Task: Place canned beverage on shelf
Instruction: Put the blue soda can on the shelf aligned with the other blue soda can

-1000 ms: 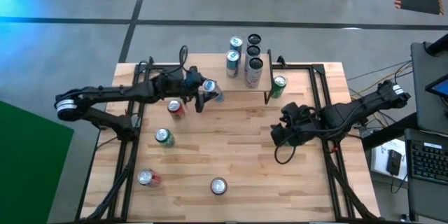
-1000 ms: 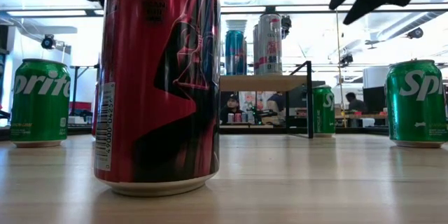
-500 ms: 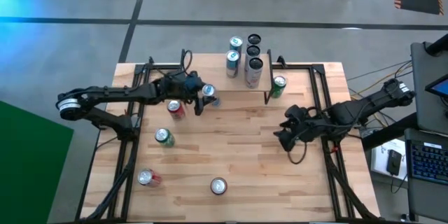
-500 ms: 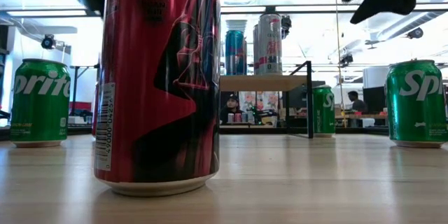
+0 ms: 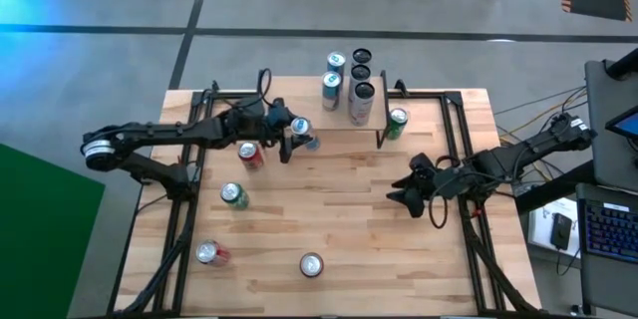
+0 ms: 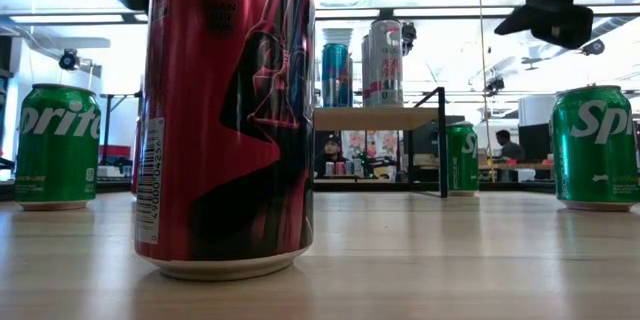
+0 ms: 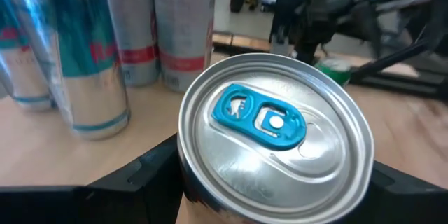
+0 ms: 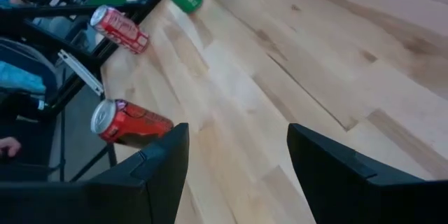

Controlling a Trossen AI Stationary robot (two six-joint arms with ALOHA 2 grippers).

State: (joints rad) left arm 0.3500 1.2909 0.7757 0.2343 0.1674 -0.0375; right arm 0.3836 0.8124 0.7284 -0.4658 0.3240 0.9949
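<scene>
Upper middle of the high view: the left gripper is clamped on a blue-tabbed can just left of the shelf, whose top seems mostly taken by five cans. The right gripper, fingers apart and empty, hovers right of centre over bare table.

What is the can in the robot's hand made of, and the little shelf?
The can in the left gripper looks like shiny metal, probably aluminium: its silvery lid reflects light, with a blue pull tab. The shelf top looks like pale wood on thin black legs, likely metal.
</scene>
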